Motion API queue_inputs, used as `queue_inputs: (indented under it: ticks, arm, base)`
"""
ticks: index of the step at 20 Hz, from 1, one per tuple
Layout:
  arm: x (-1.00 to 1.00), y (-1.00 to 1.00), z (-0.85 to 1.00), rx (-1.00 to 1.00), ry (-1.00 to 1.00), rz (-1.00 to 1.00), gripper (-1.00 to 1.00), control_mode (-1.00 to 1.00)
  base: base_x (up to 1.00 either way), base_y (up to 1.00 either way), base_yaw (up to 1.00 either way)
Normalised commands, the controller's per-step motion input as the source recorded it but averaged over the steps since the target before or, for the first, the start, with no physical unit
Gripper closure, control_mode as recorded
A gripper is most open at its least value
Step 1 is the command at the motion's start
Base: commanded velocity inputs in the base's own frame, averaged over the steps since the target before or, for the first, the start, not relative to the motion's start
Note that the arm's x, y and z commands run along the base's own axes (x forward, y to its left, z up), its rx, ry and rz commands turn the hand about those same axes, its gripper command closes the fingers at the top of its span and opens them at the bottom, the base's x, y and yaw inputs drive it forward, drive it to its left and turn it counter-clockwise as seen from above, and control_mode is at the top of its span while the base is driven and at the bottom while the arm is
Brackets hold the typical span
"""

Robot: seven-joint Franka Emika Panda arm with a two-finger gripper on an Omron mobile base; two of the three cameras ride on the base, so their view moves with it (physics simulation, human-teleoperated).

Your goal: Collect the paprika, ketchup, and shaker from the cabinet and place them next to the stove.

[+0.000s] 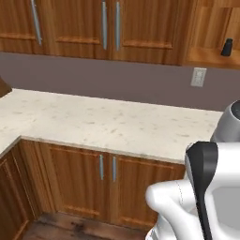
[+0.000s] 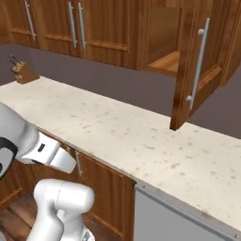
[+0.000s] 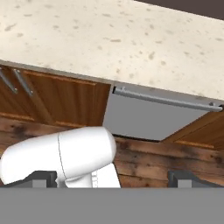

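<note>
The shaker (image 1: 227, 47) stands upright on the cabinet (image 1: 211, 55) shelf, high above the tabletop (image 1: 108, 124), while the empty end effector (image 3: 113, 177), fingers wide apart, points low at the floor, well below it.

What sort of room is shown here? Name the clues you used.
Most likely a kitchen: a speckled stone countertop over wooden base cabinets, wooden wall cabinets with metal handles, and a knife block on the counter.
</note>
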Motion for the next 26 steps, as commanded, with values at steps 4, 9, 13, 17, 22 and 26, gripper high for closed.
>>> queue_inputs:
  ticks: [4,9,13,17,22,26]
  arm:
    - [0.0,0.0,0.0,0.0,0.0,0.0,-1.0,1.0]
    - [0.0,0.0,0.0,0.0,0.0,0.0,-1.0,1.0]
    - [0.0,0.0,0.0,0.0,0.0,0.0,-1.0,1.0]
    - [0.0,0.0,0.0,0.0,0.0,0.0,-1.0,1.0]
    - [0.0,0.0,0.0,0.0,0.0,0.0,-1.0,1.0]
    - [0.0,0.0,0.0,0.0,0.0,0.0,-1.0,1.0]
  base:
    - [0.6,-0.05,-0.32]
    - [0.54,0.0,-0.33]
    - [0.38,0.06,-0.41]
    - [0.16,0.17,-0.49]
    - [0.17,0.31,-0.49]
    - [0.58,0.42,-0.34]
